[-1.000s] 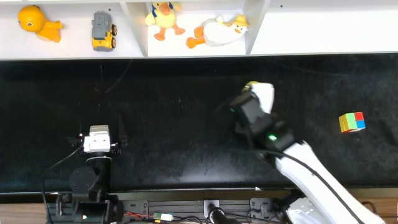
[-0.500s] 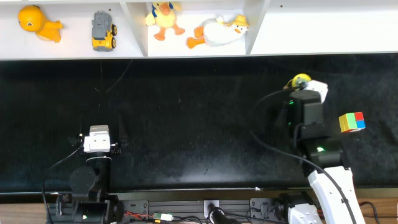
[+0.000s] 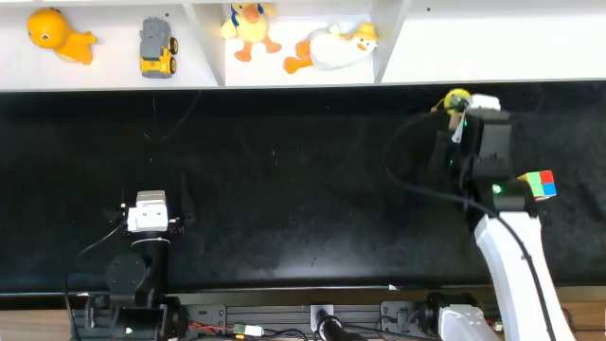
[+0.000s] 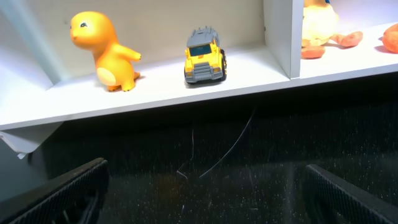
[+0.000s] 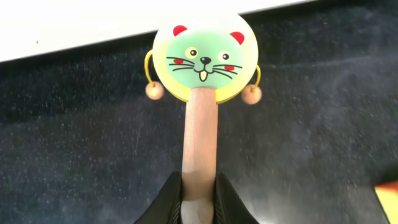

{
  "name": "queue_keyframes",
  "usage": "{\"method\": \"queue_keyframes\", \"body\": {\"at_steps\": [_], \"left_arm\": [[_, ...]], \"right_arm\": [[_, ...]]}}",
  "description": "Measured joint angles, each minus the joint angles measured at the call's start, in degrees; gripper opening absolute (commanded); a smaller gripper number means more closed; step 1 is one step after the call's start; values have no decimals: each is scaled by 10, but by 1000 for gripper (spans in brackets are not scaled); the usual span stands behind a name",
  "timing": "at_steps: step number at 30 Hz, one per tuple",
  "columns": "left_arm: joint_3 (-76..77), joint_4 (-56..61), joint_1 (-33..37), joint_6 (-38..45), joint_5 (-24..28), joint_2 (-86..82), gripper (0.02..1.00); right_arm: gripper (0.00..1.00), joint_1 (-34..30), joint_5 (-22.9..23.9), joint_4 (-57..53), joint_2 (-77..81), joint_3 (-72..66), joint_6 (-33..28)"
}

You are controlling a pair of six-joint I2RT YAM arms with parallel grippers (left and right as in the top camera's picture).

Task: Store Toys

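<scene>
My right gripper (image 5: 198, 194) is shut on the wooden handle of a cat-face rattle drum (image 5: 204, 62), green face with a yellow rim and two bead strikers. In the top view the right gripper (image 3: 472, 106) holds the rattle drum (image 3: 457, 98) just in front of the white shelf (image 3: 473, 57), near its right compartment. A multicoloured cube (image 3: 536, 185) lies on the black mat to the right of that arm. My left gripper (image 4: 199, 205) is open well above the mat at the left, facing the shelf.
The shelf holds an orange dinosaur toy (image 3: 59, 34), a yellow toy truck (image 3: 156, 47), a plush duck (image 3: 250, 26) and a white plush goose (image 3: 331, 47). White dividers (image 3: 208, 38) split the compartments. The black mat (image 3: 284, 189) spreads wide in the middle.
The right arm swung from the mat's middle to the right and then toward the shelf, carrying the rattle drum. The left arm stayed still.
</scene>
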Motion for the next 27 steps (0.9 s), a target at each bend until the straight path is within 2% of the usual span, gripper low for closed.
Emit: {"method": "queue_keyframes", "body": {"at_steps": [10, 27], "left_arm": [[0, 0, 0, 0, 0, 0, 998], [0, 0, 0, 0, 0, 0, 998]], "right_arm": [[42, 0, -3, -10, 112, 132, -49], [40, 0, 4, -9, 244, 243, -131]]}}
